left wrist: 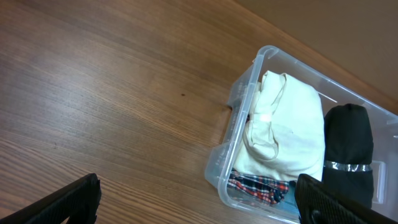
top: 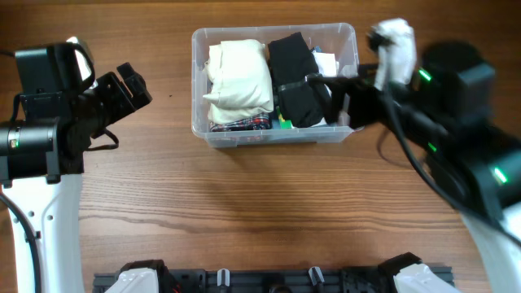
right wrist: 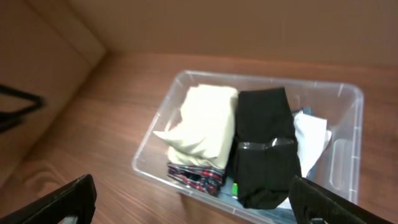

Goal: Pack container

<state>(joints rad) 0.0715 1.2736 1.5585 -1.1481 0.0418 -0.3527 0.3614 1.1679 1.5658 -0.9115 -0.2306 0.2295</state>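
Observation:
The clear plastic container (top: pixel 208 130) stands at the back middle of the table. Inside lie a cream folded garment (top: pixel 238 80), a black folded garment (top: pixel 295 75) with a clear tape band, a red plaid garment (top: pixel 240 124) under the cream one, and white cloth at the right. It also shows in the left wrist view (left wrist: pixel 239 121) and the right wrist view (right wrist: pixel 163 140). My left gripper (left wrist: pixel 198 202) is open and empty, left of the container. My right gripper (right wrist: pixel 193 202) is open and empty, at the container's right side.
Bare wooden tabletop (top: pixel 260 203) lies in front of and to the left of the container. A black rail with arm bases (top: pixel 269 281) runs along the front edge. A cardboard-coloured wall (right wrist: pixel 249 25) stands behind the table.

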